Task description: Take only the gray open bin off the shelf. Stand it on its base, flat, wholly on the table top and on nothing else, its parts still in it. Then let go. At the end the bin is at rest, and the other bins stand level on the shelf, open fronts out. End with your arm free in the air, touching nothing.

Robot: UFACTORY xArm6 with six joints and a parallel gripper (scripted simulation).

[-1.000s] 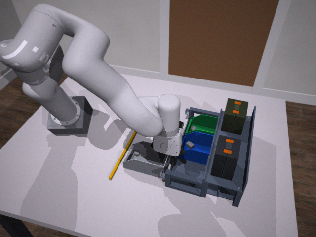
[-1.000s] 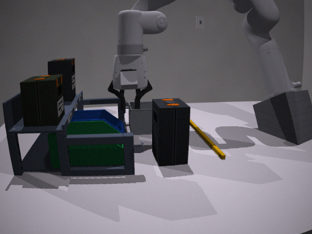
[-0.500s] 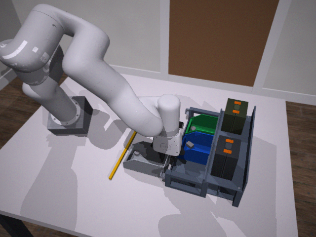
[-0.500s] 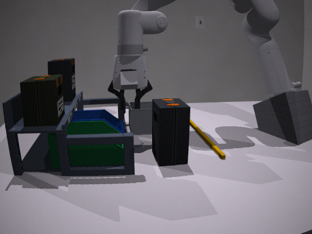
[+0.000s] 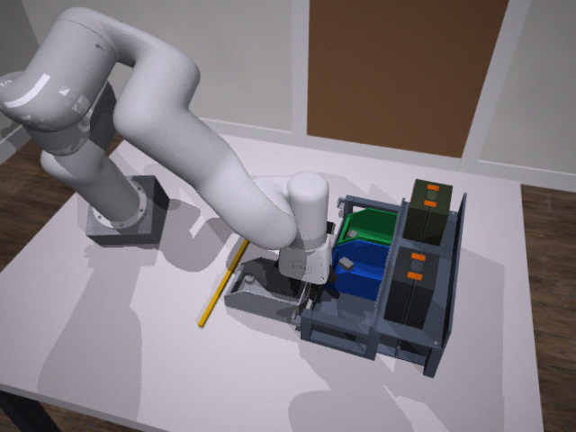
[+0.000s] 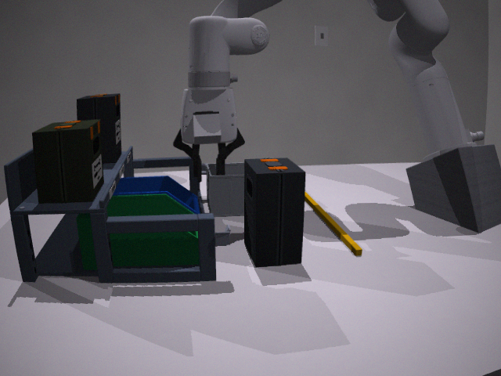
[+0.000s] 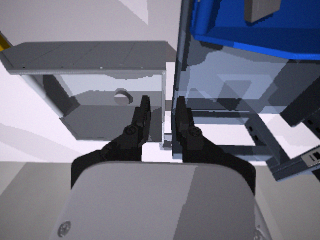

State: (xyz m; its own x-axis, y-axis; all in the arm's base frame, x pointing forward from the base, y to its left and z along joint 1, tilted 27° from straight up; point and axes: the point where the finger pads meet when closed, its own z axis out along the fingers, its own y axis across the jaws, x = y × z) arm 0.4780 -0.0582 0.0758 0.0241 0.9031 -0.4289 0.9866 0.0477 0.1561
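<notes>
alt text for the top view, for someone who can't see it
A robot gripper points down with its fingers parted at the end of a gray open bin nearest a shelf. The gray bin sits off the shelf, between it and a yellow bar. Green and blue bins are on the shelf's lower level, two dark cases above.

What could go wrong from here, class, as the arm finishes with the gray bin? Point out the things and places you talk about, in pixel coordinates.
The open gripper (image 5: 307, 292) (image 6: 209, 175) (image 7: 163, 105) straddles the back wall of the gray bin (image 5: 265, 304) (image 6: 228, 198) (image 7: 90, 57); a sideways move could drag or tip it.
One finger sits in the narrow gap beside the shelf (image 5: 341, 330) (image 6: 153, 223) (image 7: 215, 75) and might bump it.
If the bin tilts, the loose round part (image 5: 249, 279) (image 7: 122, 96) inside could slide or spill.
</notes>
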